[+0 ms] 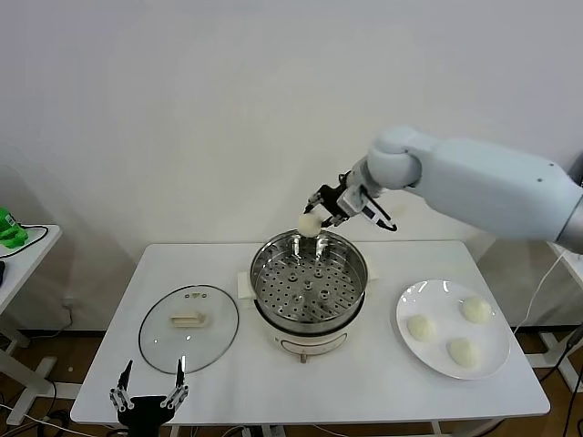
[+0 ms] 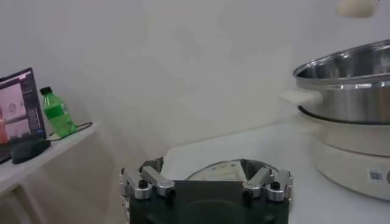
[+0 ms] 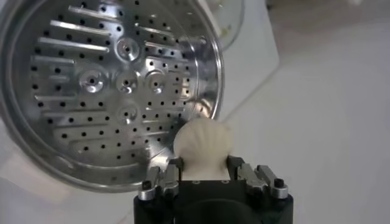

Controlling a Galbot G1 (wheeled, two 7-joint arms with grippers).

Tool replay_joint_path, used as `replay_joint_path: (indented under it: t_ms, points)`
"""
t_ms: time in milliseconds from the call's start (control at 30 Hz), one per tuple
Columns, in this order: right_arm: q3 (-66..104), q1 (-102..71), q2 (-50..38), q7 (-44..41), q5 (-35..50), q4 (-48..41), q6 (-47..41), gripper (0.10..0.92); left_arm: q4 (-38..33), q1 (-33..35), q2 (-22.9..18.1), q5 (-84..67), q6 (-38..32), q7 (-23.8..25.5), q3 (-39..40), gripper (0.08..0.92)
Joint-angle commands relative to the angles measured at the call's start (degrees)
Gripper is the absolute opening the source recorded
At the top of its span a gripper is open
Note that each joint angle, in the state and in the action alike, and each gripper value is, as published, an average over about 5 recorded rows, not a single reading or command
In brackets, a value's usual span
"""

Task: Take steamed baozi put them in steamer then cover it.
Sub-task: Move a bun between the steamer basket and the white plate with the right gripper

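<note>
My right hand grips a baozi above the steamer rim; left hand wide at white bench edge, by the cover. White wall behind.

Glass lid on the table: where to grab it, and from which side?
Judging by its pose, take the cover by its cream bar handle, from straight above. It lies flat, handle up; the rim offers little to pinch. The open left gripper waits nearby.
</note>
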Motion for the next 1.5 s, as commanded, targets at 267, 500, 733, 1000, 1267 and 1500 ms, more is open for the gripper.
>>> replay_joint_path:
  t_ms: [267,500,733,1000,1267,1500]
  points:
    - [1.04,-6.73,3.34,4.83,-18.19,-4.76,12.58,0.484,0.97,-0.5,-0.47,0.0,0.07,-0.06,-0.18,0.823]
    - [2.69,-9.55,4.72,5.67,-21.55,-7.54,14.74,0.484,1.19,-0.41,-0.6,-0.2,0.0,-0.12,-0.34,0.823]
    - [4.28,-11.09,6.48,6.36,-24.96,-11.56,16.63,0.484,1.6,-0.84,-0.68,-0.39,0.02,-0.15,-0.33,0.823]
    - [4.95,-11.8,7.64,6.94,-26.14,-14.46,17.65,0.484,2.25,-1.56,-0.57,-0.69,0.05,-0.13,-0.44,0.823]
    - [6.12,-12.61,10.05,7.74,-27.64,-17.93,18.76,0.484,2.68,-2.04,-0.51,-0.89,0.06,-0.14,-0.59,0.823]
    - [6.19,-12.84,11.17,7.85,-27.29,-18.59,19.14,0.507,2.87,-2.24,-0.51,-0.97,0.08,-0.18,-0.74,0.823]
